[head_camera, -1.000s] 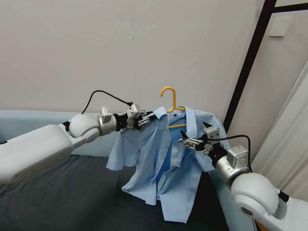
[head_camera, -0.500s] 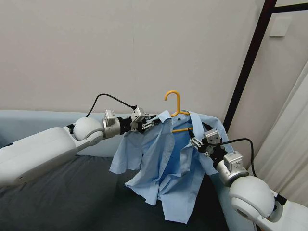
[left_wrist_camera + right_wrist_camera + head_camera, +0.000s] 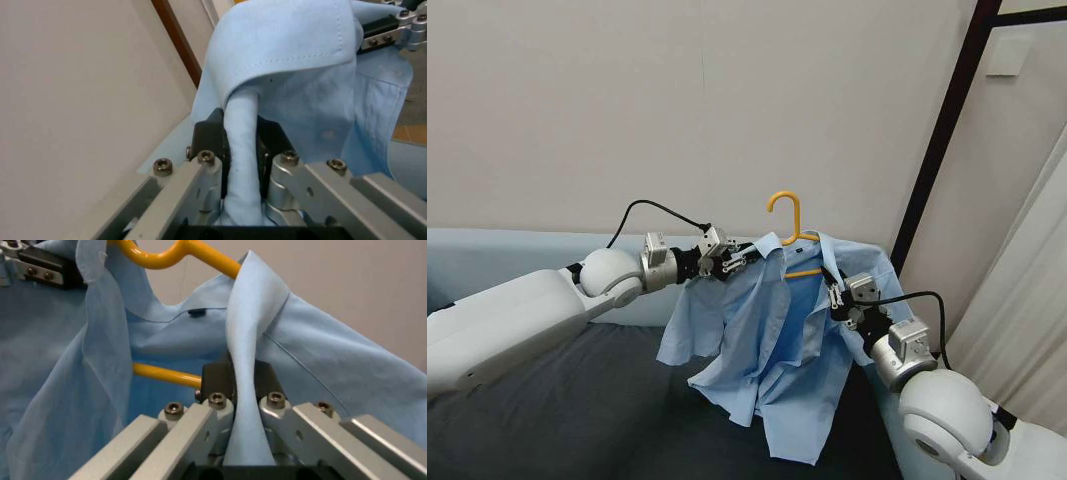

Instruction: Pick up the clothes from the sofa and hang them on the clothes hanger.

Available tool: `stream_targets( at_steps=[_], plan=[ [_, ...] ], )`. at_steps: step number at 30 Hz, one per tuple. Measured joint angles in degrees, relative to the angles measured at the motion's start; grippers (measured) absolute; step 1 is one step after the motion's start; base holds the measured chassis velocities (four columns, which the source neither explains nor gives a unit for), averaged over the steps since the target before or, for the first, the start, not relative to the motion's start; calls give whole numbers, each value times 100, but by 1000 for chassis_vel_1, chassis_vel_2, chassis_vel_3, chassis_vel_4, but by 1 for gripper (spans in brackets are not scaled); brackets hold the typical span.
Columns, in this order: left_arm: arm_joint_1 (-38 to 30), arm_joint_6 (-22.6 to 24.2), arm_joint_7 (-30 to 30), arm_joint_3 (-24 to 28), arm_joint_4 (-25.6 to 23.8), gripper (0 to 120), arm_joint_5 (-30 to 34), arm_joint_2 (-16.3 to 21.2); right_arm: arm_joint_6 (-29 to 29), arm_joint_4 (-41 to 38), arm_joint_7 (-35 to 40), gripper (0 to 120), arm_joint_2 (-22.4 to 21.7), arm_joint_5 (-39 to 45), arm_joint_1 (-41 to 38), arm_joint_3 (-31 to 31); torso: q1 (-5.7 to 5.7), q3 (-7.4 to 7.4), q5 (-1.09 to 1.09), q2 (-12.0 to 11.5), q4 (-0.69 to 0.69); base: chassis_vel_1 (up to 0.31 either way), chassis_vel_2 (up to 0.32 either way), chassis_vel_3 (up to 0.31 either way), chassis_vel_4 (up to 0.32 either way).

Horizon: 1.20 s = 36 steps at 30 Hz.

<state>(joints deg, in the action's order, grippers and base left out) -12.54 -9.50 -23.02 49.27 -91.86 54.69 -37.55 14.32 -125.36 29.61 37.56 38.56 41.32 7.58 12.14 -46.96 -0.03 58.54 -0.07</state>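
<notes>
A light blue shirt (image 3: 767,340) hangs in the air on a yellow hanger (image 3: 785,215), held up above the dark sofa seat (image 3: 547,420). My left gripper (image 3: 732,259) is shut on the shirt's left collar edge; in the left wrist view a fold of blue shirt (image 3: 280,75) is pinched between the fingers (image 3: 208,150). My right gripper (image 3: 835,293) is shut on the right front edge of the shirt (image 3: 243,360), with the hanger's yellow bar (image 3: 163,374) just behind the fingers. The hanger's hook sticks up above the collar.
A pale wall (image 3: 677,100) stands behind the sofa's light blue backrest (image 3: 487,245). A dark vertical post (image 3: 937,150) rises at the right beside a white panel. The sofa's light blue arm (image 3: 882,410) runs under my right arm.
The left gripper has carried the shirt and hanger a little to the right and down over the last second. The right gripper moved down a little. The left grip stayed shut, and the right gripper has just closed.
</notes>
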Motion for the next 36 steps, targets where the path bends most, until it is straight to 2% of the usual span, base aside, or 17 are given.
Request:
stream_targets(
  at_steps=[8,15,26,28,29,34,35,36],
  plan=[
    [-234,10,-110,111,4,7,170,-24,-99,-202,-245,0,-19,-111,-42,35,0,0,-1,0,0,0,0,0,0],
    [-438,24,-143,252,48,7,278,-160,-113,-156,-388,0,151,-296,-166,242,0,0,0,0,0,0,0,0,0],
    [-575,-63,-251,268,-98,7,395,147,-135,-214,-535,1,10,-378,150,184,0,0,0,0,1,0,0,0,0],
    [-579,-97,-271,251,-83,7,403,173,-123,-201,-477,11,-35,-268,183,165,0,0,0,0,0,0,0,0,0],
    [-579,-97,-271,251,-83,7,403,173,-123,-201,-477,11,-35,-268,183,165,0,0,0,0,0,0,0,0,0],
    [-494,-155,-309,148,26,7,299,148,54,-488,-147,32,-120,388,244,90,0,0,0,0,0,0,0,0,0],
    [-494,-155,-309,148,26,7,299,148,54,-488,-147,32,-120,388,244,90,0,0,0,0,0,0,0,0,0],
    [-472,-172,-331,115,63,7,277,147,66,-609,-122,38,-176,471,290,59,0,0,0,0,0,0,0,0,0]
  ],
)
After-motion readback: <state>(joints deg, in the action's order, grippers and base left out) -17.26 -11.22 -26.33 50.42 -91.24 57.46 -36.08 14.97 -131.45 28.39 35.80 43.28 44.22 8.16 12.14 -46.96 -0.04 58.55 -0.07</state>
